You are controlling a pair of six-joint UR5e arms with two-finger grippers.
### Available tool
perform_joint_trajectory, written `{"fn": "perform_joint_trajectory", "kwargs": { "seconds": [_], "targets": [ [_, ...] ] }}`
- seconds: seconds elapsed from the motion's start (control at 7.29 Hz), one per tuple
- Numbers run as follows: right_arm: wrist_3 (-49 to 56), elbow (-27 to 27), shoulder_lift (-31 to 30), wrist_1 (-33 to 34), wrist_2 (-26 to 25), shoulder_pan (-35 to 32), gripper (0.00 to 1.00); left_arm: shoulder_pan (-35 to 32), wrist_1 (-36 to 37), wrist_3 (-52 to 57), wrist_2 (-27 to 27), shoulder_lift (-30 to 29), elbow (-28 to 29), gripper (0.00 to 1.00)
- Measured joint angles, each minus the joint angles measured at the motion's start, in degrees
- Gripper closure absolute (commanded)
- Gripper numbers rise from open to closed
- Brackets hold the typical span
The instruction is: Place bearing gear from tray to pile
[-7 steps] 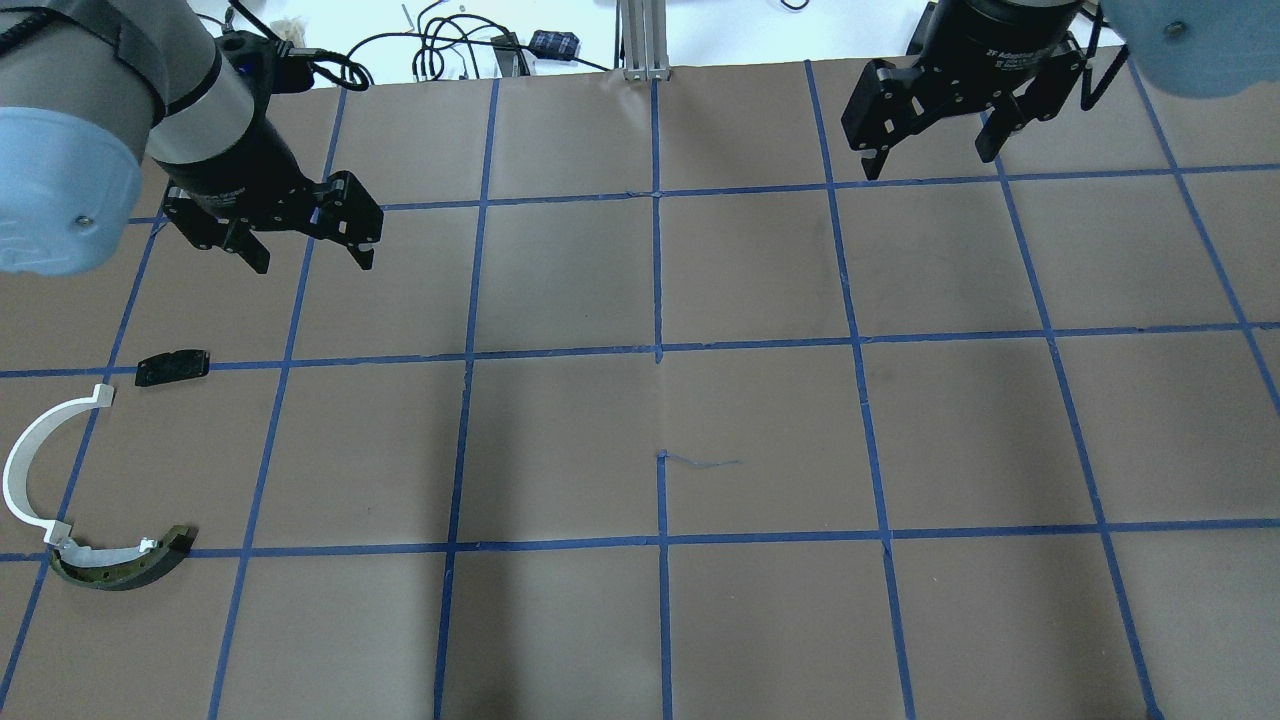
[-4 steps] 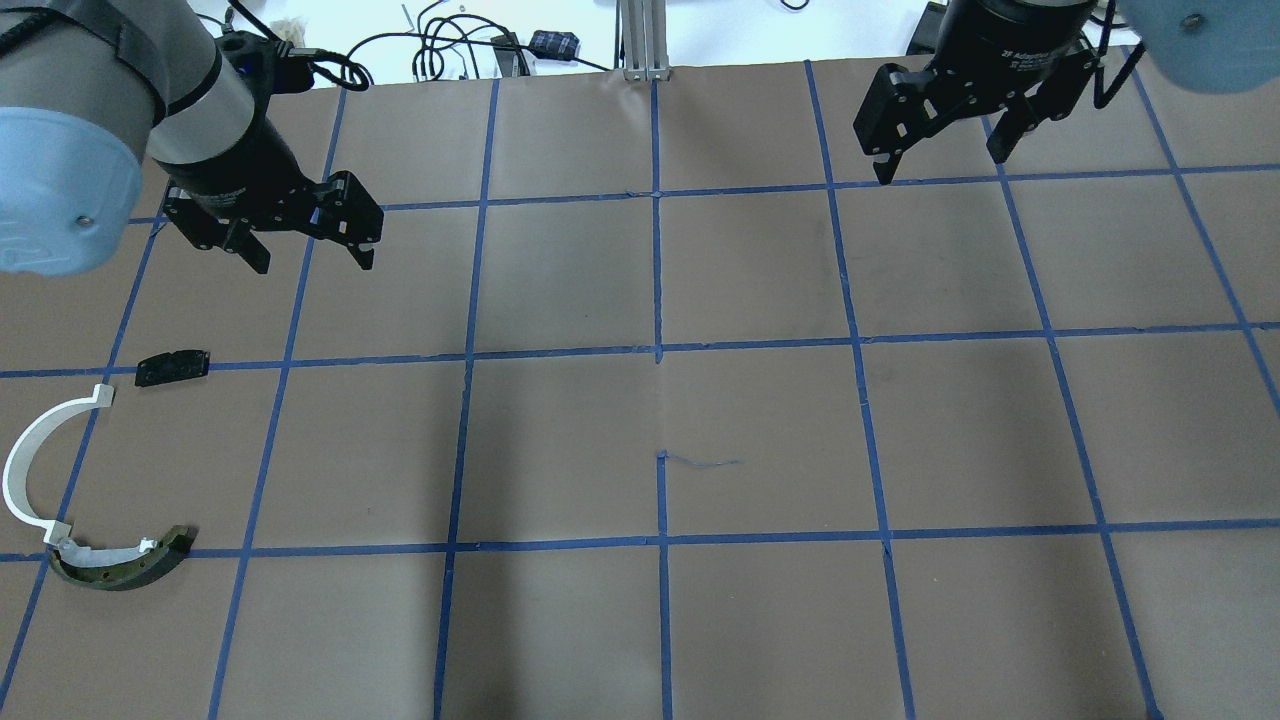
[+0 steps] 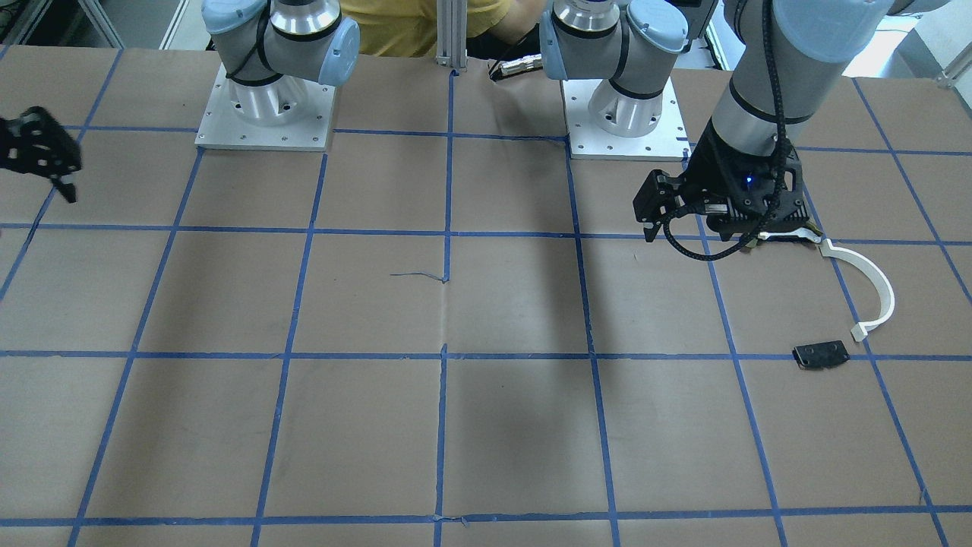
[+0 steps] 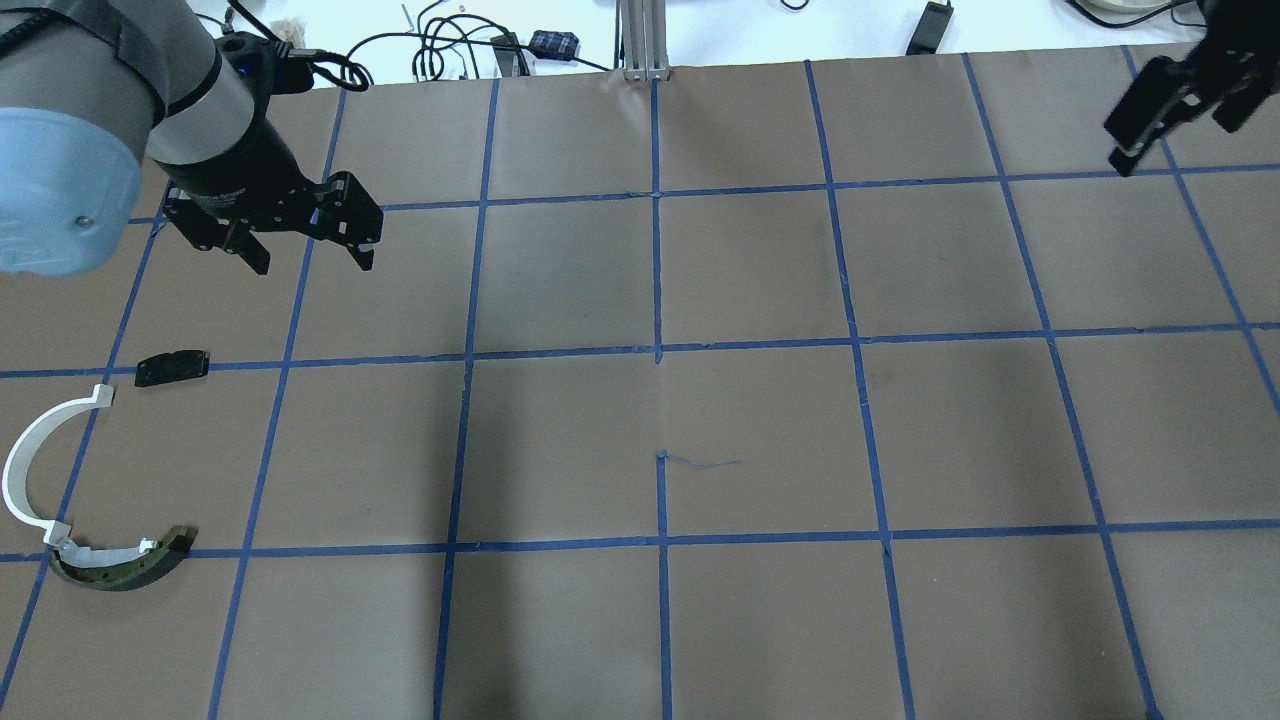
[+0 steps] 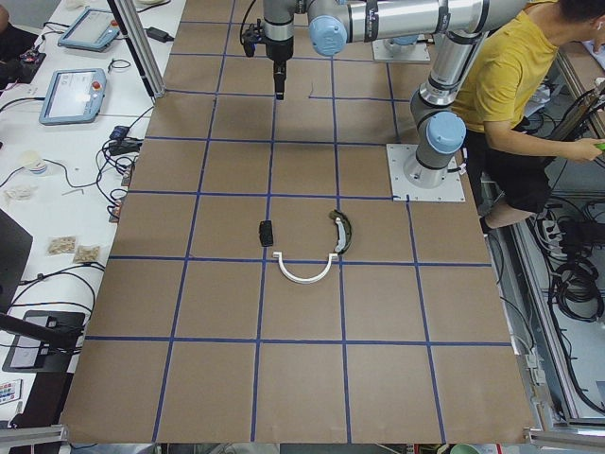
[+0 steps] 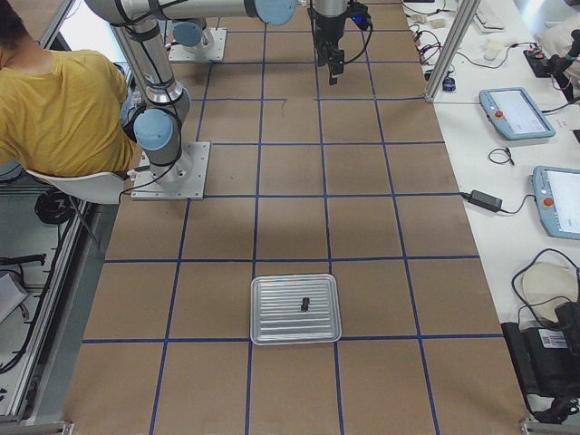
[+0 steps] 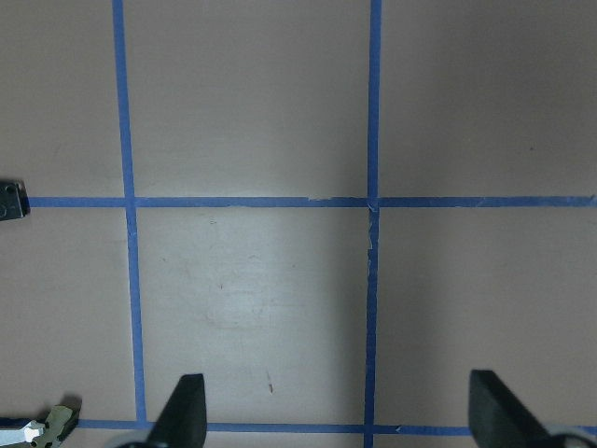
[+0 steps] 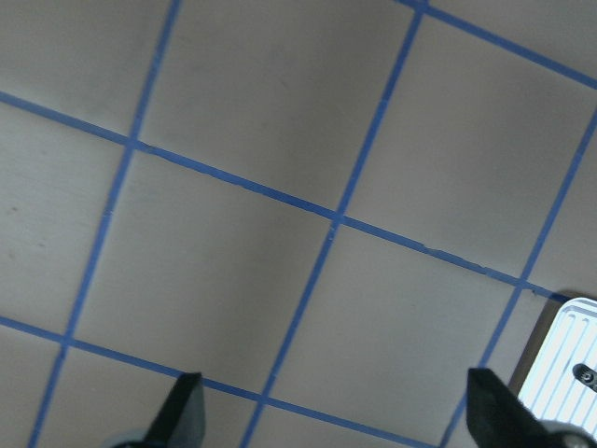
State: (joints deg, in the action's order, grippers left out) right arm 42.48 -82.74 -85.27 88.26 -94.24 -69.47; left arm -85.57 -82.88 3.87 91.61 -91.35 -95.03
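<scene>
My left gripper (image 4: 314,264) and right gripper (image 4: 1178,142) both hang wide open above the brown blue-gridded table (image 4: 760,430), holding nothing.

Brown paper-topped table (image 4: 760,270), blue tape grid (image 4: 657,270), white benches (image 6: 517,245) alongside, floor (image 5: 577,397) perhaps grey.

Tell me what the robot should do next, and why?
Probably move the right pincer over the tray: it is open and empty, the bearing gear lies in the tray, and only the tray's corner shows in its wrist view.
</scene>
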Motion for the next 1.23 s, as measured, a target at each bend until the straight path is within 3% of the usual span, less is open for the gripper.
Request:
{"fn": "perform_joint_trajectory", "kwargs": {
  "seconds": [0.55,0.96,1.23],
  "targets": [
    [41.6,-2.6,15.1,14.2,-0.1,19.4,0.0,-0.1,0.1,0.1,-0.1,0.2,0.0,0.0],
    [66.8,-3.9,25.6,33.3,0.0,27.9,0.0,0.0,0.1,0.1,-0.1,0.2,0.0,0.0],
    [76.9,-5.4,29.4,38.8,0.1,31.1,0.0,0.1,0.1,0.1,-0.1,0.5,0.0,0.0]
  ]
}}
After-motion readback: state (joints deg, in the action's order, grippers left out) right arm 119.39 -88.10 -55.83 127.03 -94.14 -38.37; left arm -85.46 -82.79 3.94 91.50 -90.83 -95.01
